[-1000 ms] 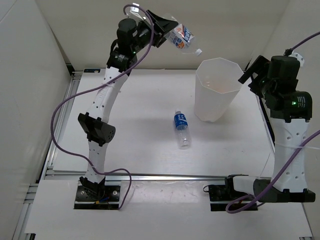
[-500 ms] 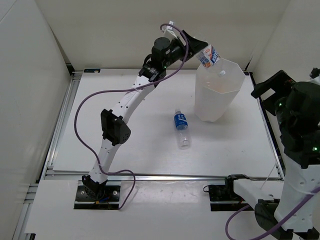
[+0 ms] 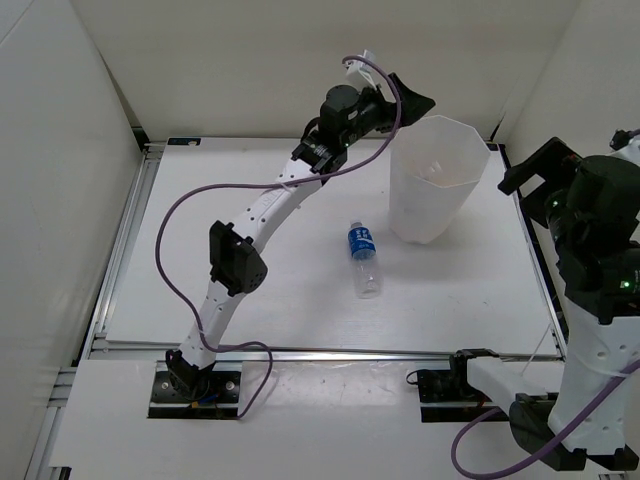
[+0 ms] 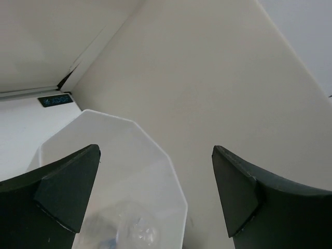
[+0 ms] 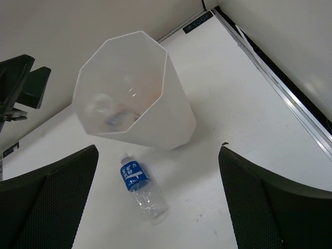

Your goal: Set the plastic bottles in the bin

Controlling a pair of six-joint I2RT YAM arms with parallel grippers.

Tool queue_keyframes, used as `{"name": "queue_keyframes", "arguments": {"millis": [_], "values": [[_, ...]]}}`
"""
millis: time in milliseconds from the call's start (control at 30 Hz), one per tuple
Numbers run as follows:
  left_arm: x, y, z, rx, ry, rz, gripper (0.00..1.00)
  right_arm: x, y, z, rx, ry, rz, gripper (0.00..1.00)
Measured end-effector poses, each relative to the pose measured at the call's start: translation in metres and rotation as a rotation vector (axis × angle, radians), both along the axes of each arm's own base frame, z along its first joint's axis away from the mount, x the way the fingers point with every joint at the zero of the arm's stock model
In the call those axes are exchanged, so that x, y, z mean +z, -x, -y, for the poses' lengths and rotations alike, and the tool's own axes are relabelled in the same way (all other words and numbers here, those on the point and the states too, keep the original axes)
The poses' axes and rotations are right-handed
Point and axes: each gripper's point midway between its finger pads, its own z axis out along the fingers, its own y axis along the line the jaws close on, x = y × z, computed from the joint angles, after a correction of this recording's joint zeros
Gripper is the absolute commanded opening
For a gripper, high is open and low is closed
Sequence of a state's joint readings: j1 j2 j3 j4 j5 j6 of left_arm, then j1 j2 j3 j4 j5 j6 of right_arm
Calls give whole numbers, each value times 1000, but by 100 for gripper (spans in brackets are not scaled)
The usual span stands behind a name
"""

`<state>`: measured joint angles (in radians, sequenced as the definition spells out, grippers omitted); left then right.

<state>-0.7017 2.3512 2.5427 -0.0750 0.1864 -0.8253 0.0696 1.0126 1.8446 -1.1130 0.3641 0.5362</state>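
Note:
The tall white translucent bin (image 3: pixel 432 215) stands at the back right of the table. My left gripper (image 3: pixel 408 101) hangs open and empty just over its far rim. In the left wrist view the bin's faceted rim (image 4: pixel 174 176) lies below the spread fingers (image 4: pixel 65 194), with a clear bottle (image 4: pixel 130 231) blurred inside. The right wrist view shows the bin (image 5: pixel 161 124) with a labelled bottle (image 5: pixel 111 115) lying inside. A clear bottle with a blue label (image 3: pixel 364 258) lies on the table left of the bin, also in the right wrist view (image 5: pixel 140 188). My right gripper (image 3: pixel 527 170) is open and empty, high at the right. The orange bottle is in the bin.
White walls close in the back and both sides. A metal rail (image 3: pixel 545 280) runs along the table's right edge and another (image 3: pixel 330 352) along the front. The left arm's purple cable (image 3: pixel 180 215) loops over the left part of the table.
My left gripper swung right to the bin with the white-red-blue labelled bottle, opened and let it fall in. The right arm shifted right and nearer the camera.

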Motion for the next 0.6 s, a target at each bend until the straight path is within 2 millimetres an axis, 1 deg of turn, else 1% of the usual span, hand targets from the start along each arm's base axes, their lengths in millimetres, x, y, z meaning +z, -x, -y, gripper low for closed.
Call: {"name": "queue_keyframes", "arguments": {"millis": [100, 167, 233, 300, 367, 400, 433, 467, 500, 533, 567, 600], "values": [[-13, -1, 3, 6, -52, 18, 100, -3, -5, -1, 9, 5, -15, 100], [-23, -4, 1, 27, -100, 29, 100, -4, -9, -5, 38, 11, -21, 100], [-36, -5, -8, 61, -175, 36, 100, -2, -14, -13, 92, 19, -12, 100], [-48, -3, -23, 110, -257, 40, 100, 0, -19, -27, 178, 19, 1, 100], [-55, 6, -48, 166, -350, 45, 100, -3, -25, -44, 280, 14, 2, 100], [-55, 11, -63, 204, -385, 51, 100, -7, -27, -53, 334, 10, -2, 100], [-53, 19, -79, 240, -412, 54, 100, -12, -28, -64, 395, 4, -8, 100], [-53, 31, -101, 281, -444, 45, 100, -19, -30, -75, 456, 0, -22, 100], [-50, 43, -121, 323, -462, 40, 100, -27, -31, -87, 512, -3, -39, 100], [-46, 56, -143, 366, -462, 48, 100, -40, -32, -102, 576, -3, -66, 100], [-46, 67, -164, 413, -475, 38, 100, -56, -31, -116, 633, -2, -105, 100], [-47, 86, -188, 445, -480, 33, 100, -71, -29, -128, 679, 14, -145, 100]]}}
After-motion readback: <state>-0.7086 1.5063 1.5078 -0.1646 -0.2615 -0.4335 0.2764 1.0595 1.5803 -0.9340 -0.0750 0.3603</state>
